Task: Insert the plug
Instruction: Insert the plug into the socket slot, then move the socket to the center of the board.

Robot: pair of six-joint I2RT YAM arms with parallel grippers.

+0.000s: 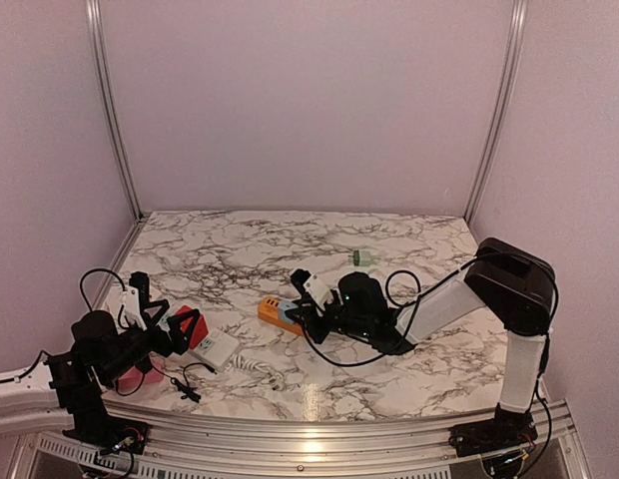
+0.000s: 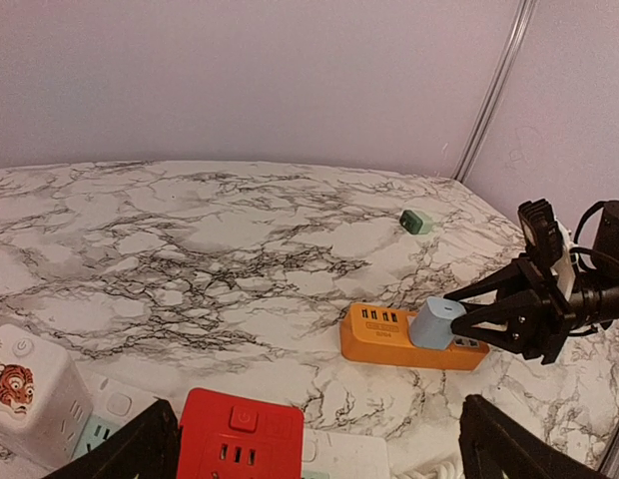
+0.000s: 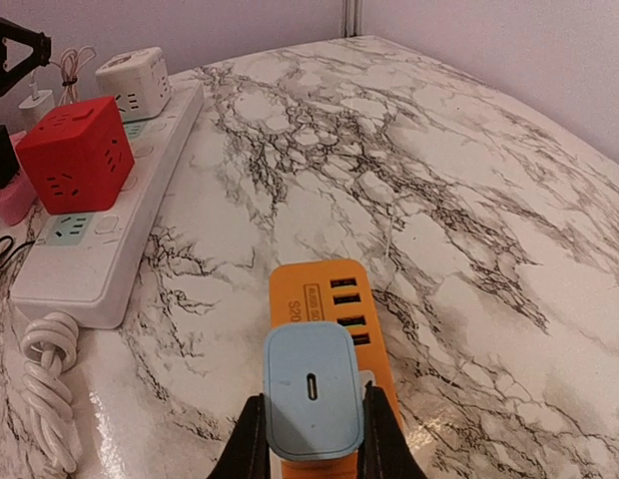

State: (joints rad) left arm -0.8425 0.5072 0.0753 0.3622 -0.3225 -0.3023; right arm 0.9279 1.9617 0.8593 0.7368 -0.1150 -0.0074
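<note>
The marble tabletop (image 1: 240, 239) is carrying everything. At its 8 o'clock edge in the top view a white power strip (image 3: 100, 249) is lying, with a red cube socket (image 3: 75, 150) and a white cube bearing a tiger sticker (image 2: 25, 389) sitting on it. Its coiled white cable (image 3: 50, 379) is resting at the near end. The left tool (image 2: 319, 459) is hovering just above the red cube with its fingers spread wide and gripping nothing.

Near the centre, the orange power strip (image 3: 309, 279) is lying flat. Its long axis is running from about 10 to 4 o'clock in the top view, and its 4 o'clock end is disappearing under the right arm.

The right tool (image 3: 311, 439) is pinching the blue plug (image 3: 311, 389) by its two sides. The plug is standing roughly upright on the orange strip, behind the row of USB ports. Its face with the small port is pointing up, away from the strip. Its prongs are hidden, so whether they are seated cannot be told, and in the top view the tool is covering the plug.

A small green object (image 1: 361, 257) is sitting alone at 1 o'clock from the strip, well apart.
</note>
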